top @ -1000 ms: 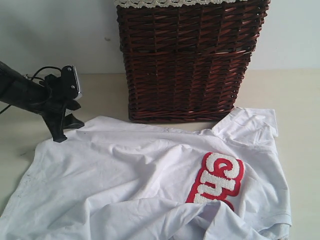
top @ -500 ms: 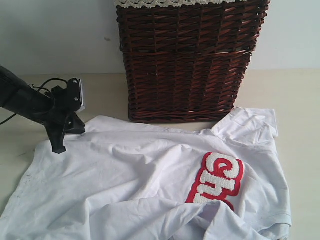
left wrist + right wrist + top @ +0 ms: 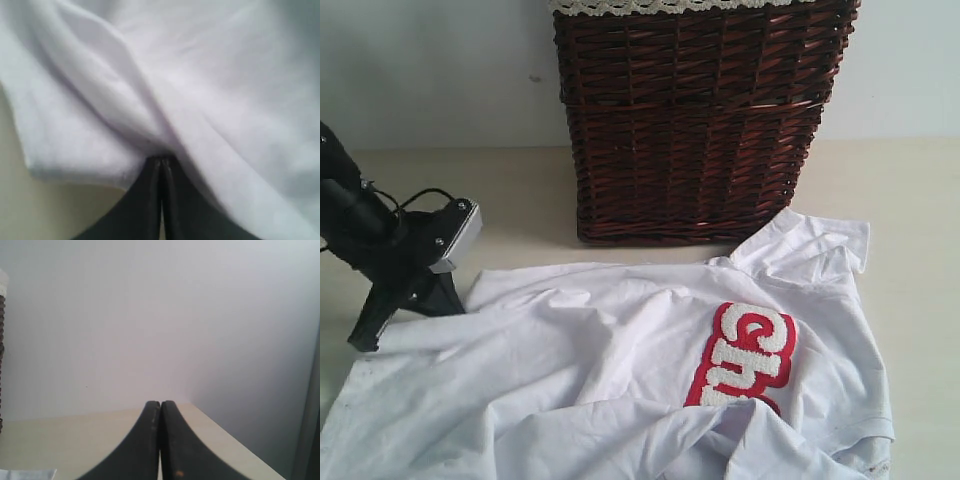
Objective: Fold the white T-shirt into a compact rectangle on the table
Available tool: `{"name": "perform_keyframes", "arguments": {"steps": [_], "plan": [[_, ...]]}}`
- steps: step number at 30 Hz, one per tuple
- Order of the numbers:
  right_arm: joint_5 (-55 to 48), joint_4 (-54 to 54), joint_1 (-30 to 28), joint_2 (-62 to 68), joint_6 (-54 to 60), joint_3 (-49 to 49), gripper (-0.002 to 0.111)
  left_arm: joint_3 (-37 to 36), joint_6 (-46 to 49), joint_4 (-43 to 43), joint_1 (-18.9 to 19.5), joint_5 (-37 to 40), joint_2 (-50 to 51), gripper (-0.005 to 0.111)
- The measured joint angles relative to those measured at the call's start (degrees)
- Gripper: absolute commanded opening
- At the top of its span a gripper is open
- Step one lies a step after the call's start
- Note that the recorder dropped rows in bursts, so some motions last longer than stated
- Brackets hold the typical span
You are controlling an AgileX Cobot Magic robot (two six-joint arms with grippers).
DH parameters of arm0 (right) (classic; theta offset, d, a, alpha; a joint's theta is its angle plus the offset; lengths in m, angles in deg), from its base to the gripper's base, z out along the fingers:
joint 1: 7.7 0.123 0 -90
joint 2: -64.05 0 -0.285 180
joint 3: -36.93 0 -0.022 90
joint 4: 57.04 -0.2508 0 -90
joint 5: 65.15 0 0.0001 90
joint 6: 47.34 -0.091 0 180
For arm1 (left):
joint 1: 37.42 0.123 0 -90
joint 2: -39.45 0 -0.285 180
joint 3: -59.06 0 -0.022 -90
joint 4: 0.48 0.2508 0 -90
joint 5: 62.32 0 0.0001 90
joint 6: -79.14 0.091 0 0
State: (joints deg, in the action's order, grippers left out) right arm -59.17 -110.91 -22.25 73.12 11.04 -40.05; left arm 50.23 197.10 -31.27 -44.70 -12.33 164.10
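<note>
The white T-shirt lies crumpled on the table, its red patch with white letters facing up on the right. My left gripper is at the shirt's left edge. In the left wrist view it is shut, with a fold of white shirt cloth pinched at its tips. My right gripper is shut on nothing, above the table and pointing at the pale wall. It is out of the exterior view.
A tall dark brown wicker basket with lace trim stands at the back, just behind the shirt's far side. Bare table lies left of the basket and at the far right. The table's edge meets the wall beside the right gripper.
My left gripper has come down and to the left and has shut on the shirt's left edge. The shirt has been drawn slightly left and forward. The right gripper looks unchanged.
</note>
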Motion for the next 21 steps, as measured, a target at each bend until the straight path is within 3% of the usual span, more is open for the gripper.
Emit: {"name": "perform_keyframes", "arguments": {"steps": [1, 3, 5, 7, 9, 11, 14, 16, 18, 21], "plan": [[0.0, 0.0, 0.0, 0.0, 0.0, 0.0, 0.0, -0.87, -0.6, -1.73, 0.0, 7.92, -0.1, 0.0], [0.0, 0.0, 0.0, 0.0, 0.0, 0.0, 0.0, -2.9, -0.83, -3.35, 0.0, 14.69, -0.1, 0.007], [0.0, 0.0, 0.0, 0.0, 0.0, 0.0, 0.0, -4.42, -0.97, -3.56, 0.0, 14.07, -0.1, 0.029], [0.0, 0.0, 0.0, 0.0, 0.0, 0.0, 0.0, -4.79, -1.51, -3.56, 0.0, 9.42, -0.1, 0.062], [0.0, 0.0, 0.0, 0.0, 0.0, 0.0, 0.0, -4.79, -3.79, -3.65, 0.0, 6.12, -0.36, 0.078], [0.0, 0.0, 0.0, 0.0, 0.0, 0.0, 0.0, -4.79, -7.06, -4.15, 0.0, 6.97, -1.05, 0.078], [0.0, 0.0, 0.0, 0.0, 0.0, 0.0, 0.0, -4.79, -8.56, -6.73, 0.0, 16.02, -1.31, 0.074], [0.0, 0.0, 0.0, 0.0, 0.0, 0.0, 0.0, -4.79, -8.56, -9.09, 0.0, 18.02, -1.59, 0.072], [0.0, 0.0, 0.0, 0.0, 0.0, 0.0, 0.0, -4.79, -8.68, -10.05, 0.0, 15.39, -2.09, 0.072], [0.0, 0.0, 0.0, 0.0, 0.0, 0.0, 0.0, -4.82, -8.81, -11.86, 0.0, 5.17, -3.32, 0.072]]}}
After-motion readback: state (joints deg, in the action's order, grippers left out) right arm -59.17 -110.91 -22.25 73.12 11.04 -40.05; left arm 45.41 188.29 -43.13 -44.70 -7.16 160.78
